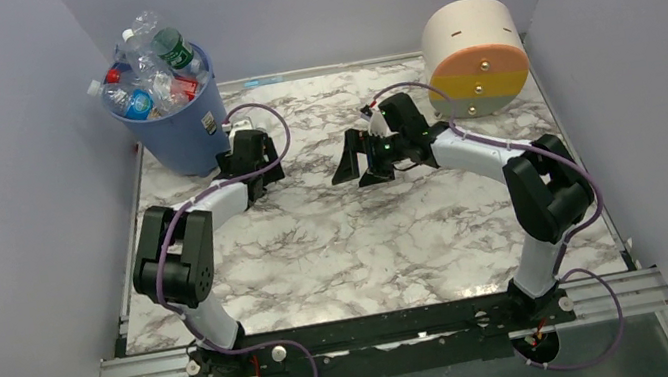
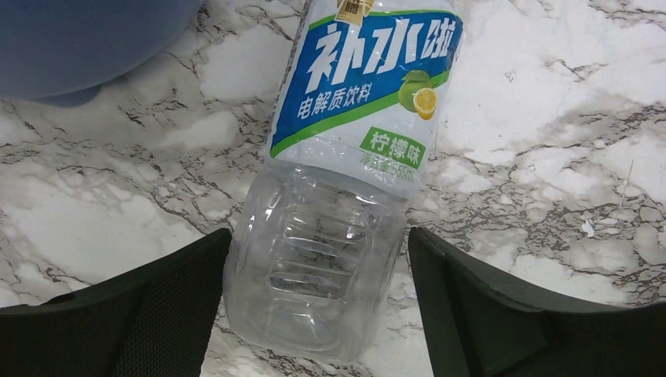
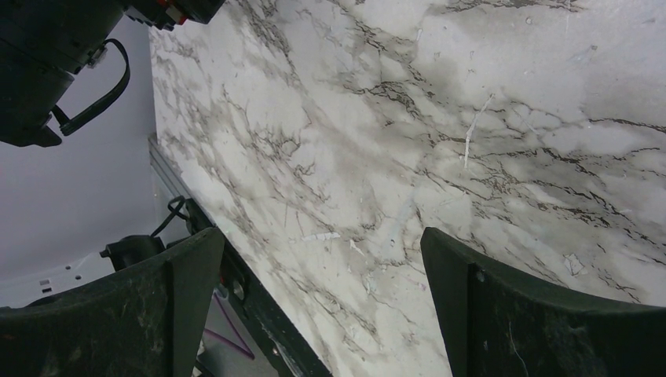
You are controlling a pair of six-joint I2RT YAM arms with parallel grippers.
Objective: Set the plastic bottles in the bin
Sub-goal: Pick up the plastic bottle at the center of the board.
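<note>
To lift the lemon-drink bottle [image 2: 365,94] lying on the bench [image 2: 550,118] beside the heaped blue bin [image 1: 179,132], the left pincer [image 2: 318,236] brackets its clear base, whether gripping I cannot tell, while the right pincer [image 3: 322,236] hangs wide and empty.

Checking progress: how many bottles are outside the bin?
1 bottle, lying on the table beside the bin, between the left gripper's jaws. Others may hide under the arms.
</note>
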